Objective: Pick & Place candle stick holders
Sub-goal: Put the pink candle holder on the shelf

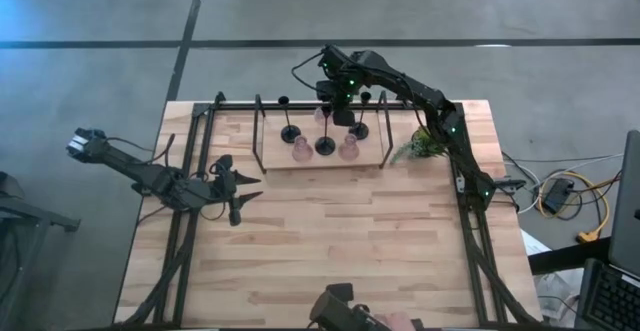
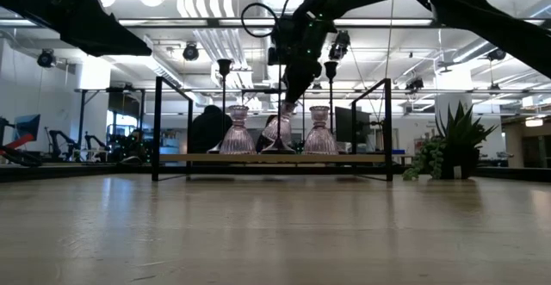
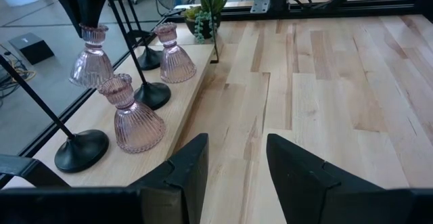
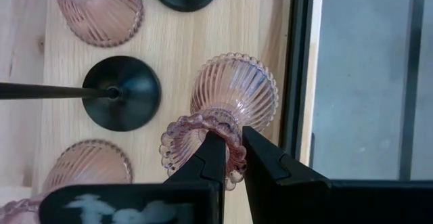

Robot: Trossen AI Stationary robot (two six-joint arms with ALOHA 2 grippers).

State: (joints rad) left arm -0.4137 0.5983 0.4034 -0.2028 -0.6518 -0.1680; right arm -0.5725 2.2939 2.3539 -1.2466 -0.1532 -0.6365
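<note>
Closest to your right wrist camera are the right gripper (image 4: 229, 158) jaws, pinched on the beaded rim of a pink glass candle holder (image 4: 233, 95). One finger sits inside the mouth and one outside, which suits a ribbed, flared body too wide to span. In the low view that holder hangs tilted and looks lifted off the wooden shelf (image 2: 271, 157), directly beneath the jaws; contact with the shelf cannot be ruled out. Two more pink holders (image 1: 301, 150) (image 1: 349, 150) stand upright beside it, with a black stemmed holder (image 4: 122, 92) just to one side of the jaws, so your clearance is tight. Watch the rim grip: glass held off-centre may swing. Your left gripper (image 1: 236, 183) waits with jaws apart over the worktop (image 1: 330, 241), well clear of the black rack frame (image 2: 157, 126).
</note>
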